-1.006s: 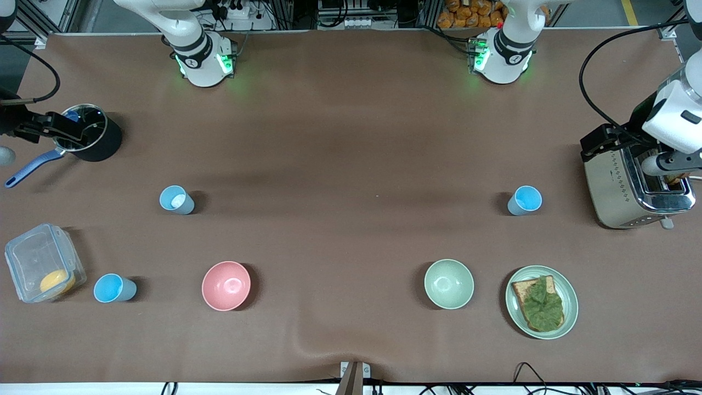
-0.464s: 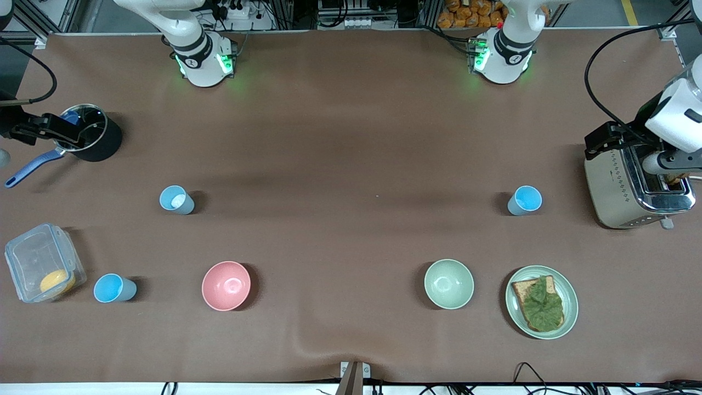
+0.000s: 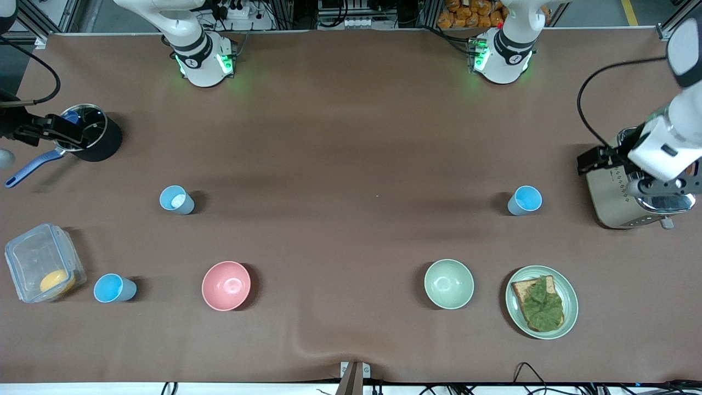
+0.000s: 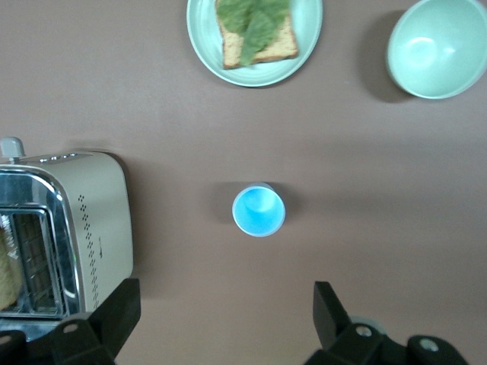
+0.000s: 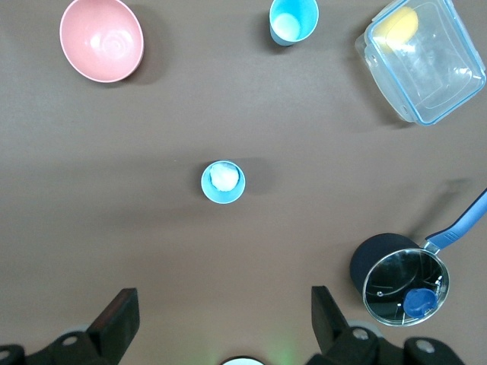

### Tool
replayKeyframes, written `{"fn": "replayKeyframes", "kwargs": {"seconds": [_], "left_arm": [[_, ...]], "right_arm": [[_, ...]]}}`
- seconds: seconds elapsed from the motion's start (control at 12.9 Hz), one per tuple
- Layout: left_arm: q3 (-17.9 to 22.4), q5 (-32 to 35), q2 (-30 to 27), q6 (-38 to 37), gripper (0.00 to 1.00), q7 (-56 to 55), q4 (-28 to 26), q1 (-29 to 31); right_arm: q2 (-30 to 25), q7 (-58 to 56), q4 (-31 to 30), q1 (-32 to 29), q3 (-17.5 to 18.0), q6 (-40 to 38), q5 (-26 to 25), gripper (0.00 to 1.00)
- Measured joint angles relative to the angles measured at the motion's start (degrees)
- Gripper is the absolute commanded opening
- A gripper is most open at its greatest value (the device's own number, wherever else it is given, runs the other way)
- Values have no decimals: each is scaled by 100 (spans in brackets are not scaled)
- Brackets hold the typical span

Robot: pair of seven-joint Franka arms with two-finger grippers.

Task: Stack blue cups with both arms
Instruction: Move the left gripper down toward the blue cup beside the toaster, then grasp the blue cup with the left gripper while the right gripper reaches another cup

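Observation:
Three blue cups stand upright and apart on the brown table: one [image 3: 525,200] near the toaster, one [image 3: 176,199] toward the right arm's end, and one [image 3: 114,288] beside the clear container. My left gripper [image 4: 224,323] is open and empty, high over the table by the toaster [image 3: 661,186]. The nearest cup [image 4: 259,210] lies ahead of its fingers. My right gripper [image 5: 224,323] is open and empty, high up, and shows over the pot in the front view [image 3: 33,131]. Two cups show below it [image 5: 223,182] [image 5: 293,19].
A steel toaster [image 3: 614,203] and a plate [image 3: 567,288] with lettuce on toast are at the left arm's end. A green bowl [image 3: 448,283] and a pink bowl [image 3: 226,285] sit near the front camera. A black pot [image 3: 107,145] and a clear container [image 3: 33,258] are at the right arm's end.
My left arm's hand has shifted over the toaster, covering more of it, toward the nearby cup. The right arm has barely moved. The cups have not moved.

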Motion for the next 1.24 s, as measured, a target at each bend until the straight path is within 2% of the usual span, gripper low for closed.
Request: {"fn": "replayKeyframes", "kwargs": {"seconds": [0.31, 0.7, 0.93, 1.24], "left_arm": [[-2, 0, -13, 1508, 100, 56, -1380, 172], [-2, 0, 19, 3145, 100, 56, -2816, 184], [-1, 0, 234, 3734, 100, 56, -3227, 240], [-1, 0, 674, 4235, 100, 56, -3314, 285]], "right_arm": [[16, 0, 1, 0, 0, -1, 0, 100], [34, 0, 1, 0, 0, -3, 0, 100], [35, 0, 1, 0, 0, -3, 0, 100], [53, 0, -1, 0, 1, -23, 0, 100]]}}
